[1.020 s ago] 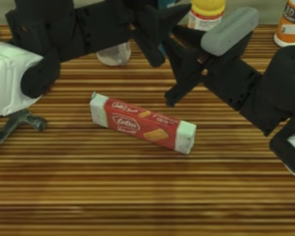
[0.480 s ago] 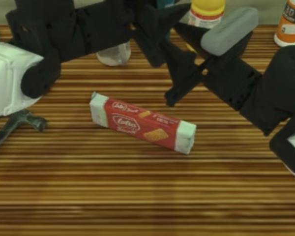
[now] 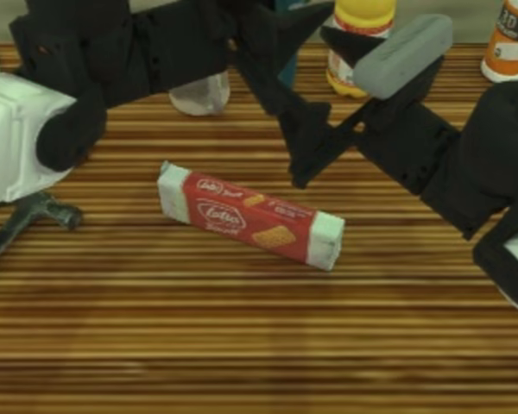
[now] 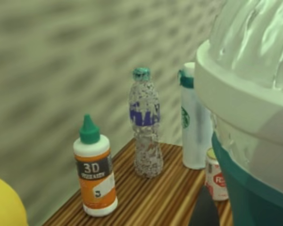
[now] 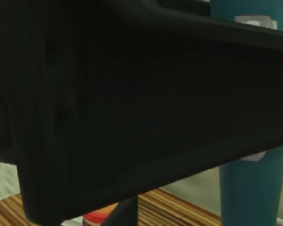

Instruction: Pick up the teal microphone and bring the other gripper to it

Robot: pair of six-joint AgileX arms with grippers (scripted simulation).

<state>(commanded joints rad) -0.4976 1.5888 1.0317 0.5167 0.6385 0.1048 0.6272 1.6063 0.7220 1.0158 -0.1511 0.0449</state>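
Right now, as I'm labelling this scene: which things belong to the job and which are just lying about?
Job: teal microphone, left end effector, right end effector.
Lying about: biscuit pack, hammer, glue bottle, yellow-capped jar, water bottle.

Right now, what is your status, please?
Left gripper and right gripper raised, close together, back of table. Teal microphone up between them. Nothing blocking; biscuit pack lies apart.
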